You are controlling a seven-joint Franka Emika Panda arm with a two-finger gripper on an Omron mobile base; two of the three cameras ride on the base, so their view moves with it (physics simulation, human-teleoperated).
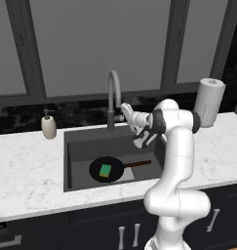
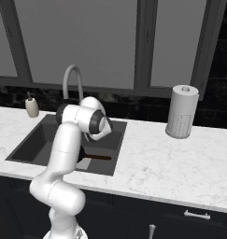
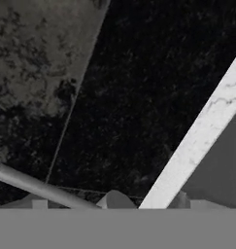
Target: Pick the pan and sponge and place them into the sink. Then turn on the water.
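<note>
already sponge (image 1: 106, 170) rests on pan (image 1: 106, 170) in sink (image 1: 78, 146)

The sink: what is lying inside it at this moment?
Inside the sink lies the black pan, its brown handle pointing right. The green sponge rests on the pan. The arm covers the basin's right end only in the left base view; the right base view shows it.

Brightness: even and moderate — flat rendered light with no clear source.
Shadows: soft, the sink (image 1: 81, 146) interior dark, cabinets below nearly black.
Glare: faint sheen on the faucet (image 1: 113, 93).
Sharpness: base views slightly soft; hand view coarse and blurry — grainy dark backsplash (image 3: 139, 87).
</note>
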